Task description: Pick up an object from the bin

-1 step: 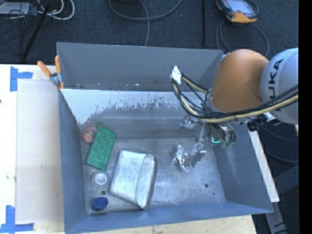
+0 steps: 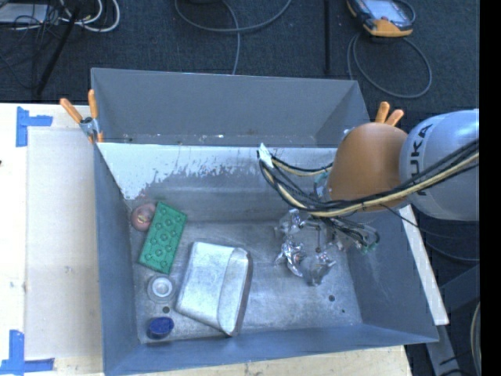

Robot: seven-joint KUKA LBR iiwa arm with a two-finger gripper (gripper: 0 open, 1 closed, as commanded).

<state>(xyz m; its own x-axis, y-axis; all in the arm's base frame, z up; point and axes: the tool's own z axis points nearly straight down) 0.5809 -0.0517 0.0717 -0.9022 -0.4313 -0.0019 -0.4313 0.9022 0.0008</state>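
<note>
My gripper point(image 2: 307, 263) hangs low over bare bin floor right of the middle, open, with nothing between its fingers. Nearest to it, on its left, lies a flat silver-grey pouch point(image 2: 213, 285), about a hand's width from the fingers. A green studded plate point(image 2: 163, 236) leans further left, with a small pink round thing point(image 2: 142, 216) at its top corner.
A small clear cap point(image 2: 161, 288) and a blue cap point(image 2: 160, 327) lie in the bin's near left corner. The arm with its orange cover and cables reaches in over the right wall. Bare floor surrounds the gripper.
</note>
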